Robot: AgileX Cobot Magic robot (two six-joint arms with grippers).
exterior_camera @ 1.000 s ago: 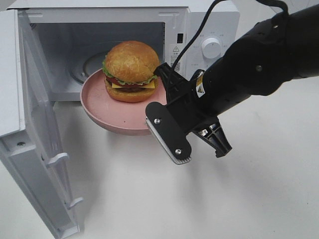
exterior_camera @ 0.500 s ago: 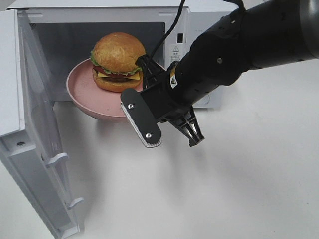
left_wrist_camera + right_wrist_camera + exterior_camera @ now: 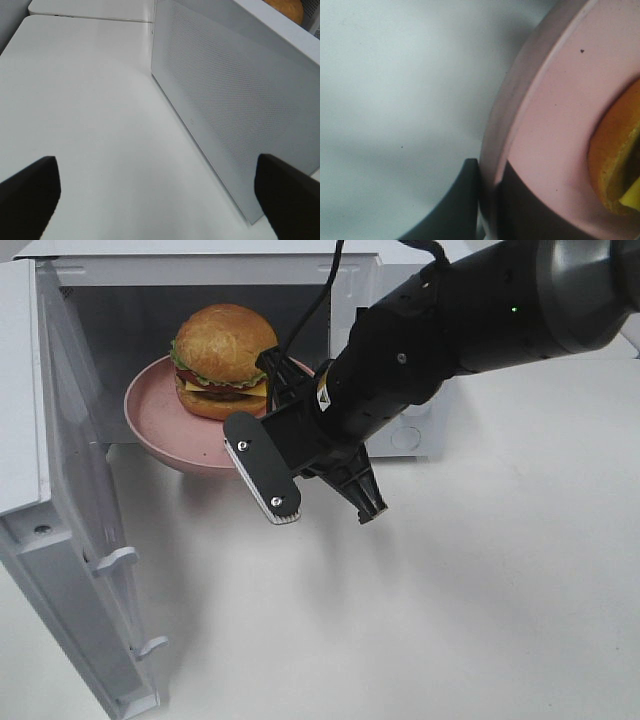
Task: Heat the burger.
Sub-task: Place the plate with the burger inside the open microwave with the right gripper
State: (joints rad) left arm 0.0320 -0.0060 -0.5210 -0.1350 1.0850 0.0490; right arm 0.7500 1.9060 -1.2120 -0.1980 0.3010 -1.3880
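Nearest us lie the white table [image 3: 450, 620] and the open microwave door [image 3: 80, 540]. Our left gripper [image 3: 159, 197] hangs over the table with its jaws spread wide, holding nothing. Farther on, our right gripper [image 3: 487, 200] is clamped on the rim of the pink plate [image 3: 160, 415]. The burger [image 3: 222, 360] sits upright on that plate, at the mouth of the microwave [image 3: 200, 270].
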